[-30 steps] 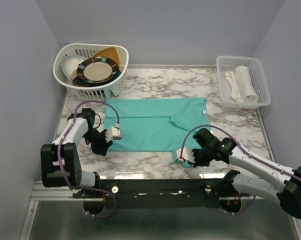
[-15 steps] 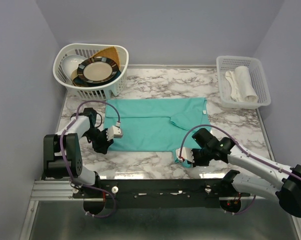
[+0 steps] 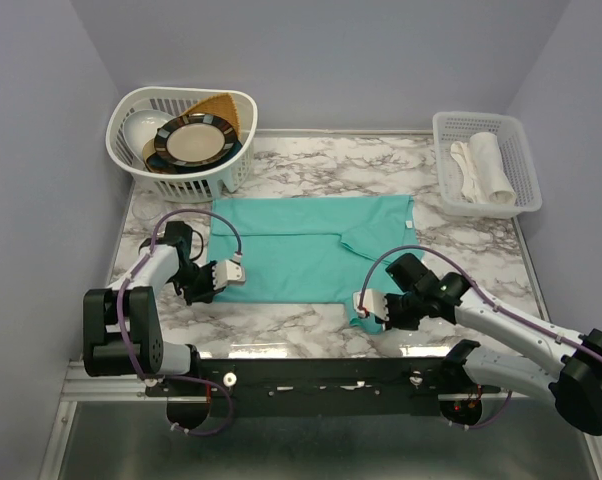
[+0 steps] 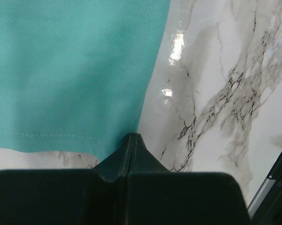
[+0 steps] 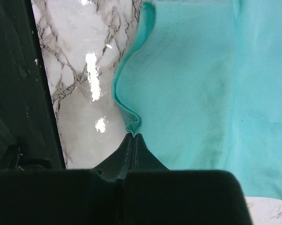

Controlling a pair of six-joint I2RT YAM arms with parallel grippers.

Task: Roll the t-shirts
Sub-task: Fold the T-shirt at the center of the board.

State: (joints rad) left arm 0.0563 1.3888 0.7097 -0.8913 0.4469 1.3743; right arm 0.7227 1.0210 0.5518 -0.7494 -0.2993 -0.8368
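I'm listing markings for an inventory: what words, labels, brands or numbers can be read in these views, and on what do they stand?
No text reads clearly enough to quote.
On the dark rail past the marble's edge, in the left wrist view: a short row of printed characters, too small and tilted to read.
On the t-shirt: no print or label text visible.

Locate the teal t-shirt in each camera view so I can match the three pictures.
Top external: the t-shirt lies spread flat mid-table, between the two arms.
Left wrist: the t-shirt fills the upper left, its side edge running down to bottom centre.
Right wrist: the t-shirt fills the upper right, a curled edge on its left.
Shared landmark: the marble tabletop bordering the shirt.
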